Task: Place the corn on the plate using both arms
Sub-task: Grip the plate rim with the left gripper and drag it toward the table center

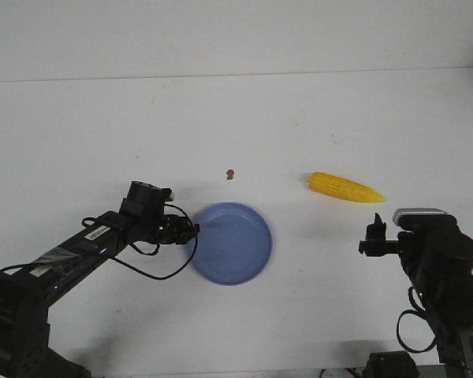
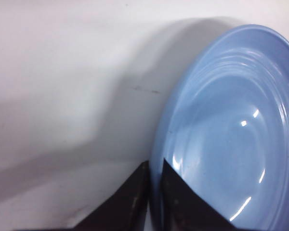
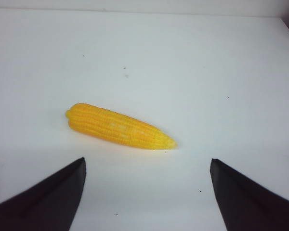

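- Corn lay bare on the white tabletop, right of centre and toward the right edge. It sat a little aslant, blunt end toward the middle of the table, pointed tip toward the right edge. Nothing touched it.
- Plate sat flat near the table's middle, somewhat toward the near edge, well apart from the corn. Its bowl held nothing.
- Left gripper reached in low from the near-left corner and met the plate at its left rim. In the left wrist view the two dark fingers stood almost together, only a thin slit between them, with the plate's rim running into that slit. Jaws were nearly closed and pinching the rim.
- Right gripper stood near the right edge, on the near side of the corn and apart from it. In the right wrist view its fingers were spread wide, the corn lying beyond the gap between them, held by neither. Jaws were fully parted and empty.
- A small brown speck lay on the table beyond the plate, left of the corn, clear of both.
- Loose black cable looped under the left arm beside the plate.
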Robot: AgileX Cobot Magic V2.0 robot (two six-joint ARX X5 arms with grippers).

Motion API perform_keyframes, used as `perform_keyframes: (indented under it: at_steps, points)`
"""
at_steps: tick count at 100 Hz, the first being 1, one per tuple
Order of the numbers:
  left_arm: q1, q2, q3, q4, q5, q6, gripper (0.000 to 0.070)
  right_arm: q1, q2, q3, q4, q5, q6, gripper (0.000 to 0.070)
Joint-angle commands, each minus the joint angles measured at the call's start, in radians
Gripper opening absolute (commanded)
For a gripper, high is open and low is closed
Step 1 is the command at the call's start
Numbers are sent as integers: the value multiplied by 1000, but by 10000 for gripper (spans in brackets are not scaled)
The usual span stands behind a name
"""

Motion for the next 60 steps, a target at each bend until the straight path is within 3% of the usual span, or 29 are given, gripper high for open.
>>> perform_keyframes:
  at_steps: [1, 39, 44, 60]
  points:
    - [-5, 16, 11, 2, -2, -5, 80, 2, 4, 17, 6, -2, 4, 542]
    - [1, 16, 11, -14, -29, 15, 555, 2, 4, 17, 9, -2, 4, 542]
    - [7, 14, 11, -14, -29, 19, 597, 2, 4, 17, 9, -2, 4, 542]
    - [43, -12, 12, -14, -30, 66, 631, 2, 4, 17, 10, -2, 4, 542]
